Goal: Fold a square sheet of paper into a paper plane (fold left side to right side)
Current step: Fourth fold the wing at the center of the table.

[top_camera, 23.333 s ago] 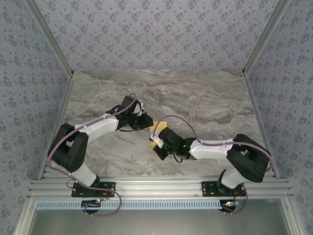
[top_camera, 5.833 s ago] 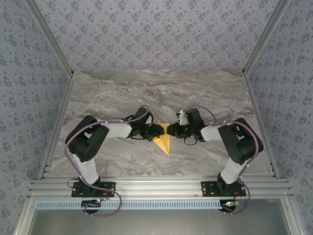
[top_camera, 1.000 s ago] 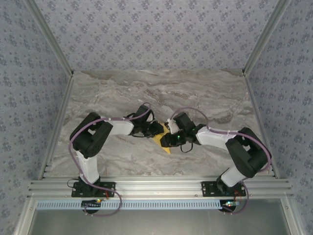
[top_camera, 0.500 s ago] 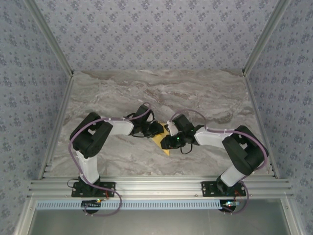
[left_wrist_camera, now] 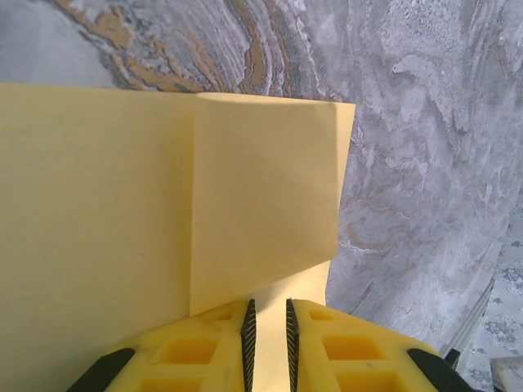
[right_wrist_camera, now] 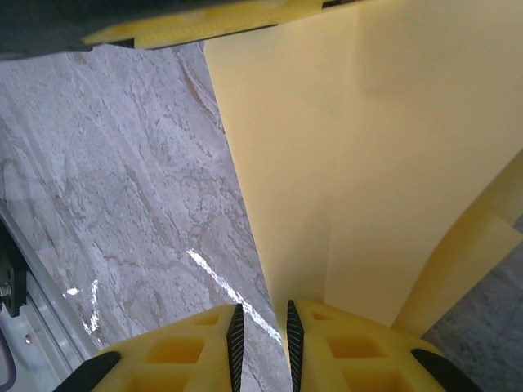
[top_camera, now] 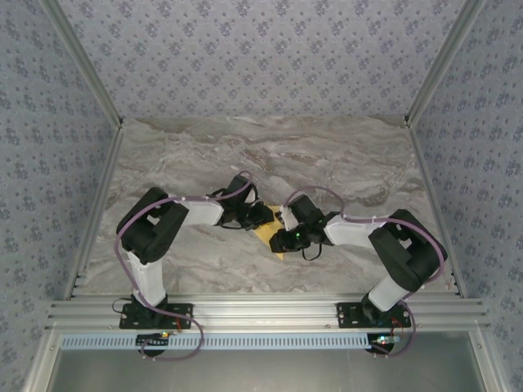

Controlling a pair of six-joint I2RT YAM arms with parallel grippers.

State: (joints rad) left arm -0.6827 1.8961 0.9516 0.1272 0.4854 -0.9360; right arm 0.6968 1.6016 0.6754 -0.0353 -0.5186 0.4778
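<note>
At the middle of the grey marble table, the left gripper and the right gripper are each part open at the folded yellow-orange paper sheet.

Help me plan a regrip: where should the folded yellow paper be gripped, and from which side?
Pinch an outer edge, coming in edge-on from the side; the folded yellow paper is a thin flat sheet, so only edges fit between pads. The left gripper and right gripper are both part open, pinching no edge.
</note>
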